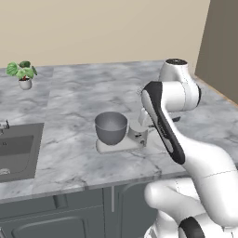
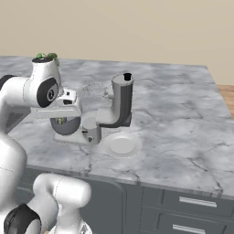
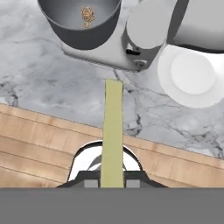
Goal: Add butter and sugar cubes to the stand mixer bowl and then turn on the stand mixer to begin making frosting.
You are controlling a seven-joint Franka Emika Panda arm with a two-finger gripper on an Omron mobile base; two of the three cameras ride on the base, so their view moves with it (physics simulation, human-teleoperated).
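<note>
My gripper (image 3: 112,183) is shut on the butter (image 3: 113,131), a pale yellow-green stick that juts out from between the fingertips (image 3: 90,184) toward the stand mixer (image 3: 131,52). The stick's far end stops just short of the mixer's flat base. The grey stand mixer bowl (image 3: 83,33) sits on that base, with the sugar cubes (image 3: 87,16) as a tan clump on its bottom. In the base views the bowl (image 1: 110,128) (image 2: 65,126) stands at the mixer's (image 2: 120,105) foot, with my hand above the counter's front edge beside it.
A round white plate (image 3: 175,94) (image 2: 106,147) lies on the marble counter right of the mixer. A sink (image 1: 18,148) is set into the counter at far left, and a potted plant (image 1: 22,72) stands at the back. Wooden floor shows below the counter edge.
</note>
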